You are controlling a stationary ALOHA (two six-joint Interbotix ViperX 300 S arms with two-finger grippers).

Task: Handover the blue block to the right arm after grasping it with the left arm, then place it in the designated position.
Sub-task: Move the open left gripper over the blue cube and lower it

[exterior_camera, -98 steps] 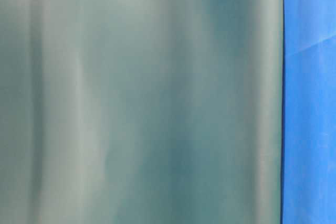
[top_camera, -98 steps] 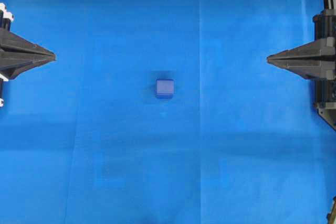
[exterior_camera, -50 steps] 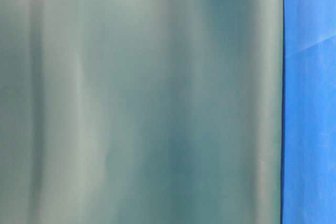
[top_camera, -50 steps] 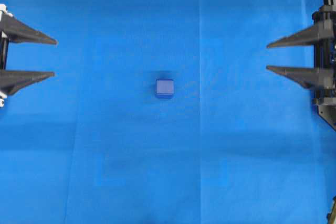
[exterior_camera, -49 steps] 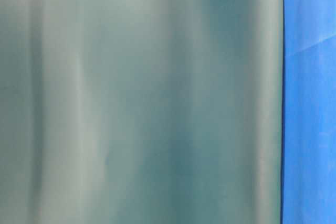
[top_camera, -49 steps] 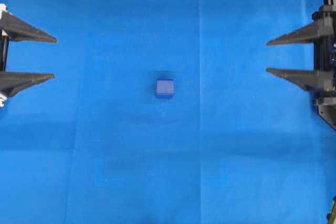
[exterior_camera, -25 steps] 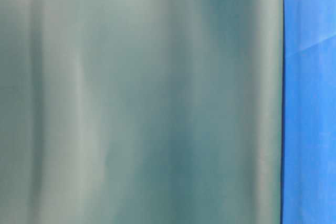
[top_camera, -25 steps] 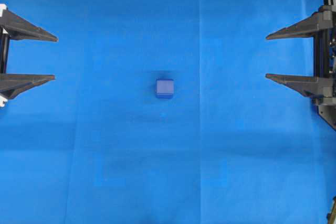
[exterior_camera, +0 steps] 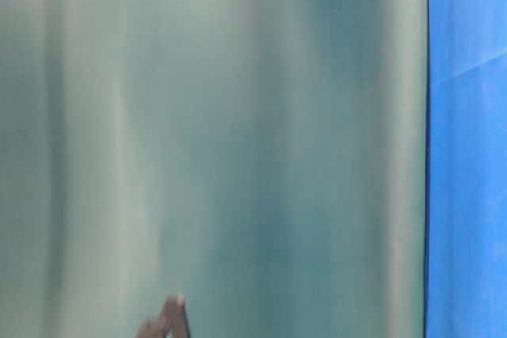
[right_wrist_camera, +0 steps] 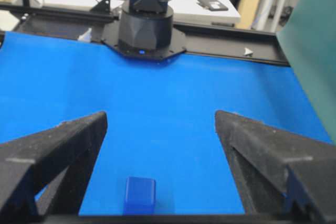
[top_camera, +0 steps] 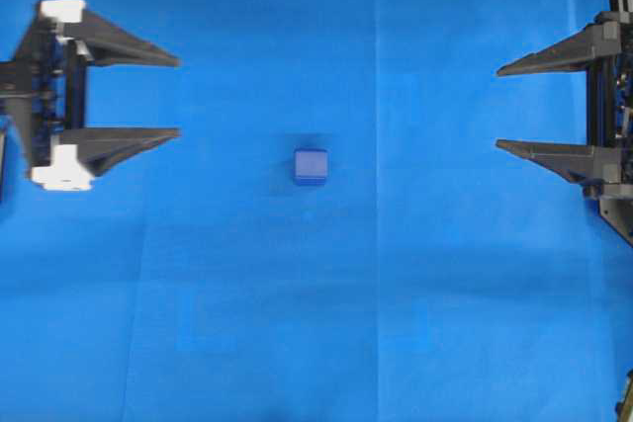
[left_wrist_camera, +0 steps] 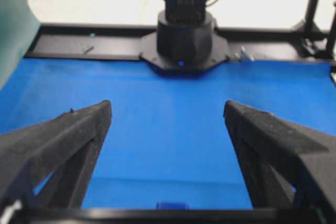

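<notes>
The small dark-blue cube with rounded edges, the blue block, sat alone near the middle of the counter's blue cloth, square to the view and touched by nothing. The left arm's pincer, black with white pieces at the finger bases, hung off to the block's left, well apart from it, with its two pointed fingers spread wide and nothing between them. Its line ran a little above the block in the overhead view, so a good approach would likely shift sideways until the block lay centred between the tips, then descend and close on two opposite flat faces. The right arm's all-black pincer waited wide apart and empty at the far right.
</notes>
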